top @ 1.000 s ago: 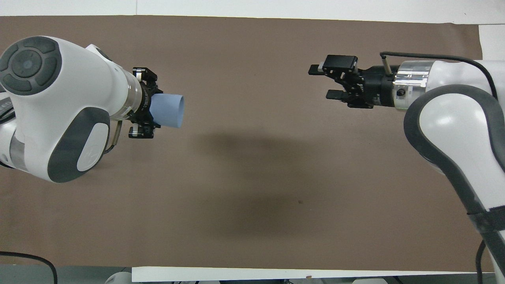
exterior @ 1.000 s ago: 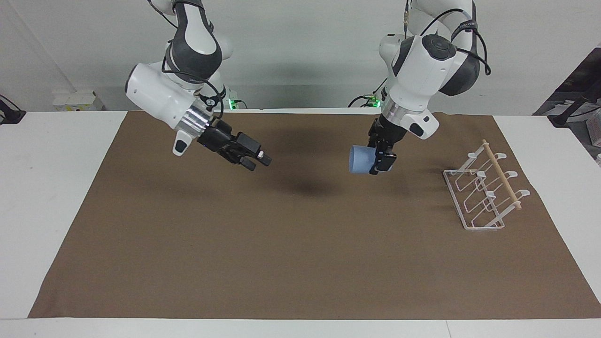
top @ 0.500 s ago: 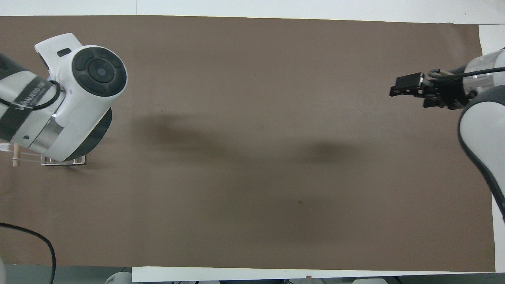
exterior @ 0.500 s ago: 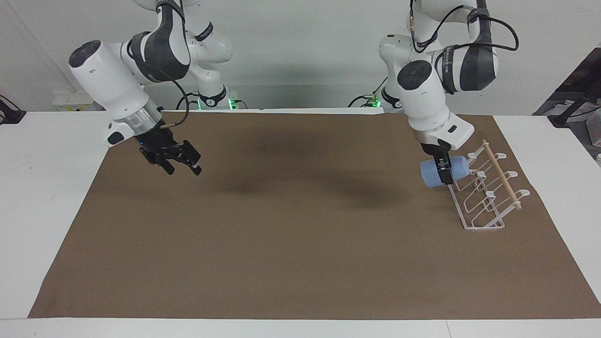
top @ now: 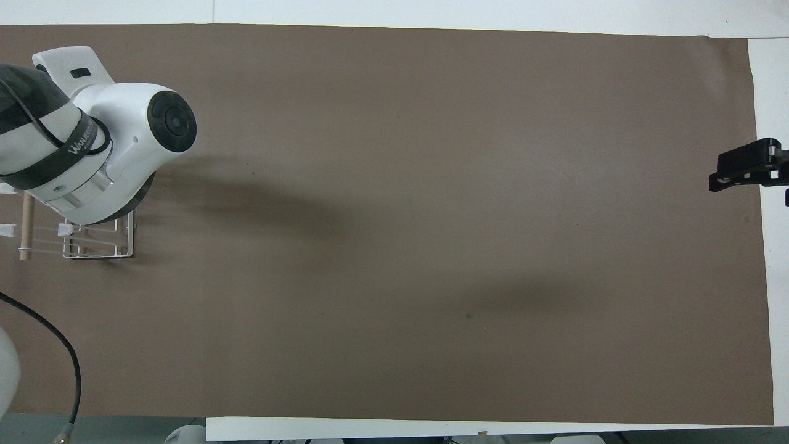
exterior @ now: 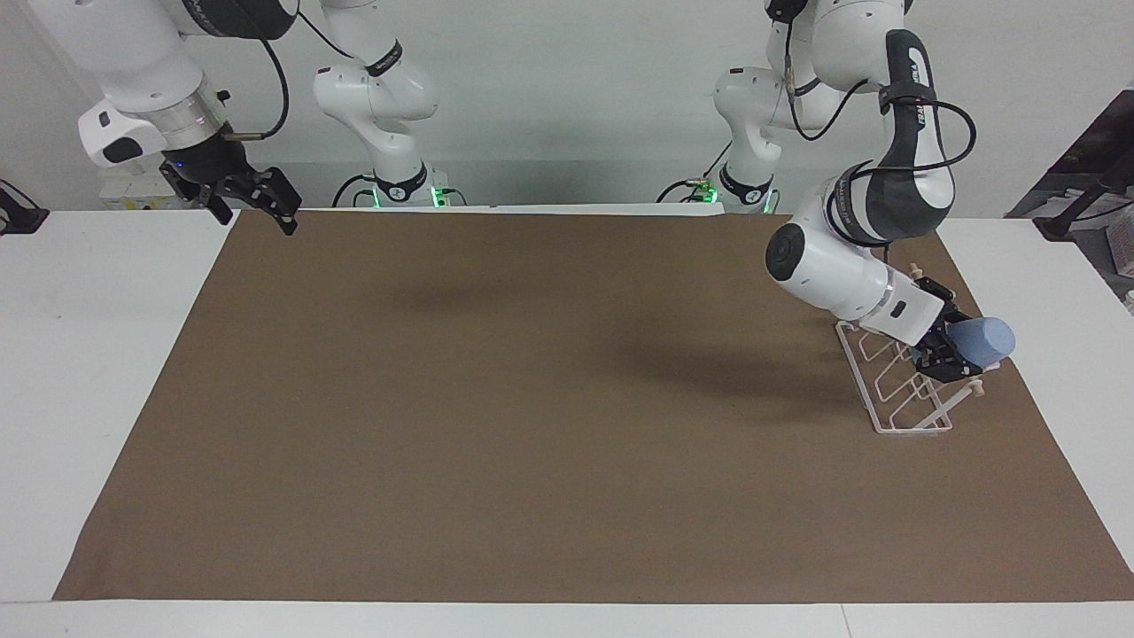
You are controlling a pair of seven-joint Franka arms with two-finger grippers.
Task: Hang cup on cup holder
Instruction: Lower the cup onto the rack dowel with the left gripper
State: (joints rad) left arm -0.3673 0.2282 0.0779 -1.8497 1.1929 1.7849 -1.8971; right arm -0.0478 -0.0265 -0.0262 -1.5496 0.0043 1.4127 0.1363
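The light-blue cup is held on its side in my left gripper, which is shut on it. It hangs over the cup holder, a white wire rack, at the prong tips beside the wooden rod. I cannot tell whether the cup touches a prong. In the overhead view my left arm hides the cup and its gripper; only part of the cup holder and its rod show. My right gripper is open and empty, raised over the mat's edge at the right arm's end.
A brown mat covers most of the white table. The cup holder stands on the mat at the left arm's end. A black cable hangs near the left arm's base.
My left gripper carried the cup from mid-table to over the cup holder and turned it toward the prong tips. My right gripper drew back and rose toward its own end of the table.
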